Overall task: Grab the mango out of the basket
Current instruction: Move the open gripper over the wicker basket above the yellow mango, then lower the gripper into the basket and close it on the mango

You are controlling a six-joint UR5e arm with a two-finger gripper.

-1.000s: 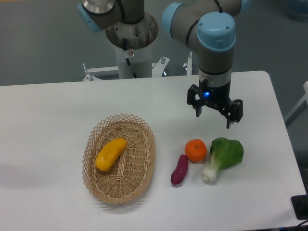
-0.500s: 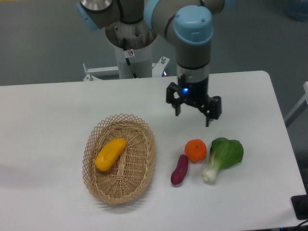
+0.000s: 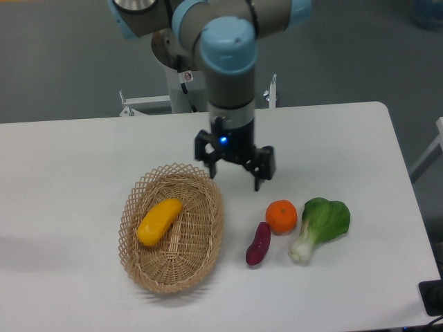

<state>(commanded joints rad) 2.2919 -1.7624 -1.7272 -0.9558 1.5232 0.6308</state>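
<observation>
The yellow-orange mango (image 3: 159,221) lies slantwise inside the oval wicker basket (image 3: 208,238) on the left half of the white table. My gripper (image 3: 235,177) hangs open above the table just beyond the basket's upper right rim, its two black fingers spread apart with nothing between them. It is up and to the right of the mango, not touching it or the basket.
To the right of the basket lie a purple sweet potato (image 3: 258,244), a round orange (image 3: 281,216) and a green bok choy (image 3: 320,225). The arm's base (image 3: 188,69) stands behind the table's far edge.
The gripper has travelled steadily leftward, from above the orange and bok choy to the basket's upper right rim, staying open throughout. Nothing on the table has moved.
</observation>
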